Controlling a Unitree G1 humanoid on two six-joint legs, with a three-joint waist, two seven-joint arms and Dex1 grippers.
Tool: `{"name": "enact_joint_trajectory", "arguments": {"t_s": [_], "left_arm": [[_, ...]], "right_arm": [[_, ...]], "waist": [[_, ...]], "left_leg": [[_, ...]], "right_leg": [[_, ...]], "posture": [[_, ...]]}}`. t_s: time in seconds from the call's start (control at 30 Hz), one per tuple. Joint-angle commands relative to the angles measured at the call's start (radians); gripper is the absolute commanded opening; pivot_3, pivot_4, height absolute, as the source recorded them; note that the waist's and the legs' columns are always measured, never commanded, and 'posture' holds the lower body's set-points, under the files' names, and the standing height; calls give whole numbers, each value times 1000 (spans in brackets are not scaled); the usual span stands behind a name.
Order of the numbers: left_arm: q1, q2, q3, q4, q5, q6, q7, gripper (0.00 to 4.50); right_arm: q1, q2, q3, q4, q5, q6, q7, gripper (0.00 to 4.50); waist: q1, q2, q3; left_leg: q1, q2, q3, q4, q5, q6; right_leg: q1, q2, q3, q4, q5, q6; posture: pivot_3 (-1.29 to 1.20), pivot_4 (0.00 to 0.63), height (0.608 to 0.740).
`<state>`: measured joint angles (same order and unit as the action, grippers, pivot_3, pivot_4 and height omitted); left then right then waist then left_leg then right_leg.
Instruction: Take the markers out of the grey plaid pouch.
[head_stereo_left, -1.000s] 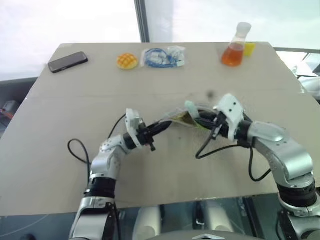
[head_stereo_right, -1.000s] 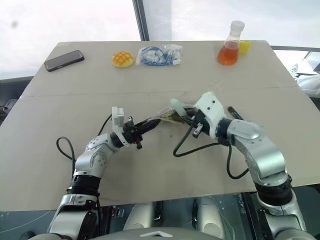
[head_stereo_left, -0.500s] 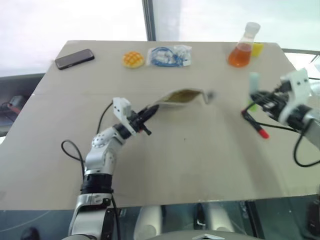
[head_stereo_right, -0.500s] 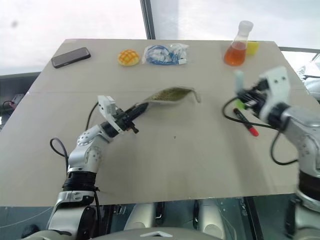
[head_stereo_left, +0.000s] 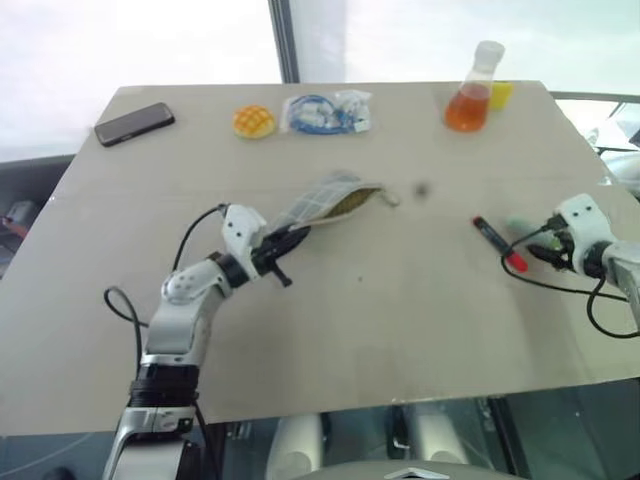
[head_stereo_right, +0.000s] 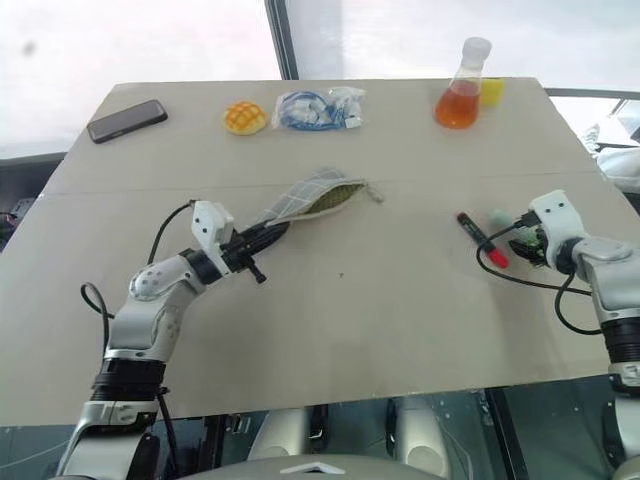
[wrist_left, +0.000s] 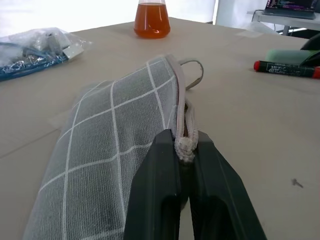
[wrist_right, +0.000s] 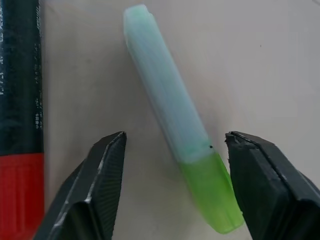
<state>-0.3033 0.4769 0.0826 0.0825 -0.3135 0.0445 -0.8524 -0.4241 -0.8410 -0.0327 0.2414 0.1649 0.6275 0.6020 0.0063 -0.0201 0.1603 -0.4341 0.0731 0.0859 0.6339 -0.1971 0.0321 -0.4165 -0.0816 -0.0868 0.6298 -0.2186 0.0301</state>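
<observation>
The left gripper (wrist_left: 185, 165) is clenched on the near edge of the grey plaid pouch (head_stereo_left: 322, 200), which sits mid-table. Over on the right, the right gripper (wrist_right: 172, 187) is spread wide around a pale green highlighter (wrist_right: 175, 125) lying on the table (head_stereo_left: 400, 330), right beside the black-and-red marker (head_stereo_left: 498, 243).
</observation>
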Motion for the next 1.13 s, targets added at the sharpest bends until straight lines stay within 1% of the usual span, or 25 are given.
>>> {"name": "enact_joint_trajectory", "arguments": {"t_s": [0.03, 0.07, 0.13, 0.2, 0.23, 0.33, 0.37, 0.4, 0.43, 0.47, 0.5, 0.53, 0.6, 0.63, 0.67, 0.7, 0.77, 0.8, 0.83, 0.87, 0.9, 0.93, 1.0, 1.07, 1.13], "left_arm": [[-37, 48, 59, 109, 37, -174, -16, 0], [-52, 57, 72, 155, 39, -238, -26, 0], [-91, 94, 84, 274, 43, -367, -86, 0], [-139, 133, 94, 406, 41, -449, -143, 0], [-170, 156, 92, 483, 48, -493, -180, 0], [-263, 210, 72, 691, 78, -607, -274, 0], [-284, 223, 62, 738, 75, -600, -324, 388], [-296, 234, 54, 770, 77, -608, -362, 620], [-304, 239, 61, 784, 72, -607, -365, 801], [-314, 241, 68, 802, 70, -613, -367, 1282], [-299, 239, 79, 766, 37, -571, -394, 1540], [-262, 237, 90, 696, -9, -510, -428, 1908], [-169, 229, 107, 541, -83, -410, -450, 1963], [-103, 229, 113, 453, -115, -359, -448, 1963], [-42, 229, 120, 373, -141, -311, -435, 1963], [28, 230, 130, 274, -180, -241, -417, 1963], [153, 225, 150, 89, -245, -114, -357, 1963], [196, 224, 158, 22, -265, -69, -330, 1963], [245, 223, 157, -48, -268, -28, -295, 1963], [285, 225, 155, -97, -255, -5, -263, 1963], [317, 229, 154, -135, -239, 15, -237, 1963], [341, 232, 156, -160, -233, 30, -222, 1963], [369, 244, 170, -194, -257, 84, -212, 1963], [388, 257, 174, -215, -268, 120, -222, 1963], [396, 264, 175, -222, -267, 130, -235, 1963]], "right_arm": [[55, 12, -85, -235, 28, -112, 4, 2970], [78, 34, -108, -302, 49, -165, 9, 2970], [131, 88, -141, -470, 132, -142, 22, 2970], [194, 126, -116, -625, 175, -114, 32, 2970], [228, 130, -86, -680, 169, -128, 44, 2970], [282, 180, -24, -740, 160, -153, 34, 2970], [288, 198, -14, -747, 163, -151, 27, 3007], [294, 209, -2, -758, 160, -154, 23, 3025], [310, 221, 10, -772, 154, -160, 16, 3025], [322, 230, 17, -781, 149, -164, 12, 3025], [350, 239, 12, -795, 145, -170, 2, 3025], [388, 243, -4, -811, 146, -171, -6, 3025], [472, 230, -34, -837, 125, -181, -13, 3549], [522, 232, -61, -855, 136, -178, -14, 3873], [568, 233, -87, -869, 137, -183, -19, 4298], [628, 233, -116, -880, 121, -204, -24, 4445], [747, 245, -178, -893, 97, -253, -33, 4445], [789, 252, -200, -895, 94, -271, -35, 4445], [859, 253, -230, -892, 95, -306, -12, 4445], [916, 251, -258, -892, 103, -330, 16, 4445], [958, 250, -285, -893, 113, -350, 39, 4445], [989, 249, -311, -896, 131, -358, 57, 4445], [1030, 218, -372, -905, 161, -364, 110, 4445], [1043, 195, -412, -903, 193, -354, 150, 4445], [1041, 180, -426, -880, 188, -369, 171, 4445]], "waist": [[4, 0, 0], [5, 1, 0], [6, 1, 1], [8, 1, 1], [8, 1, 1], [11, 0, 0], [11, 0, 0], [10, 0, 0], [9, 0, 0], [8, 0, 0], [9, 0, 0], [9, 0, 0], [8, 0, 0], [7, 0, 0], [7, 0, 0], [5, 0, 0], [6, 0, 0], [6, 0, 0], [7, 1, 0], [9, 2, 0], [10, 3, 0], [10, 4, -1], [8, 7, 0], [5, 8, 1], [5, 8, 1]], "left_leg": [[0, 0, 0, 0, 0, 0], [0, 0, 0, 0, 0, 0], [0, 1, 0, 0, 0, 0], [0, 2, -2, 0, 0, 0], [0, 2, -2, 0, 0, 0], [-1, 1, -3, 0, 0, 0], [-1, 1, -2, 0, 0, 0], [-1, 0, -2, 0, 0, 0], [-2, -1, -1, 0, 0, 0], [-2, -1, 0, 1, 0, 0], [-2, -1, 0, 2, -1, 1], [-2, -1, 0, 2, -1, 1], [-3, 0, -2, 1, -1, 1], [-3, 0, -2, 1, -1, 1], [-3, 0, -1, 1, -1, 1], [-3, 0, -2, 1, -1, 1], [-1, 0, -4, 0, -2, -1], [0, 1, -5, 0, -3, -1], [1, 1, -6, 0, -3, -1], [1, 1, -7, 0, -3, -2], [3, 2, -8, 0, -3, -2], [4, 3, -9, 1, -6, -6], [4, 2, -9, 1, -6, -7], [4, 2, -9, 2, -6, -7], [5, 3, -9, 2, -6, -7]], "right_leg": [[0, 0, 0, 0, 0, 0], [0, 0, 0, 0, 0, 0], [-1, 1, -1, 0, 0, 0], [-1, 2, -2, 0, 0, 0], [0, 2, -2, 0, 0, 0], [0, 0, -3, -1, -1, -2], [0, 0, -4, -2, -2, -3], [0, -2, -4, -2, -2, -3], [0, -3, -3, -2, -2, -3], [0, -4, -3, -2, -2, -3], [0, -5, -2, -2, -2, -3], [0, -5, -3, -2, -2, -3], [0, -4, -4, -2, -1, -3], [0, -4, -4, -2, 1, -2], [0, -4, -3, -2, 2, -3], [0, -4, -3, -2, 2, -3], [0, -3, -1, -1, 1, -2], [1, -2, -1, -2, -1, 2], [1, -2, -1, -2, -2, 2], [1, -2, -2, -2, -4, -2], [2, -2, -2, -2, -4, -2], [3, -3, -3, -1, -4, -2], [3, -5, -3, -1, -4, -2], [3, -6, -3, -2, -4, -2], [3, -8, -3, -4, -4, -2]], "posture": [[0, 150, 740], [0, 150, 740], [0, 150, 740], [0, 150, 740], [0, 150, 740], [0, 150, 740], [0, 150, 740], [0, 150, 740], [0, 150, 740], [0, 150, 740], [0, 150, 740], [0, 150, 740], [0, 150, 740], [0, 150, 740], [0, 150, 740], [0, 150, 740], [0, 150, 740], [0, 150, 740], [0, 150, 740], [0, 150, 740], [0, 150, 740], [0, 150, 740], [0, 150, 740], [0, 150, 740], [0, 150, 740]]}}
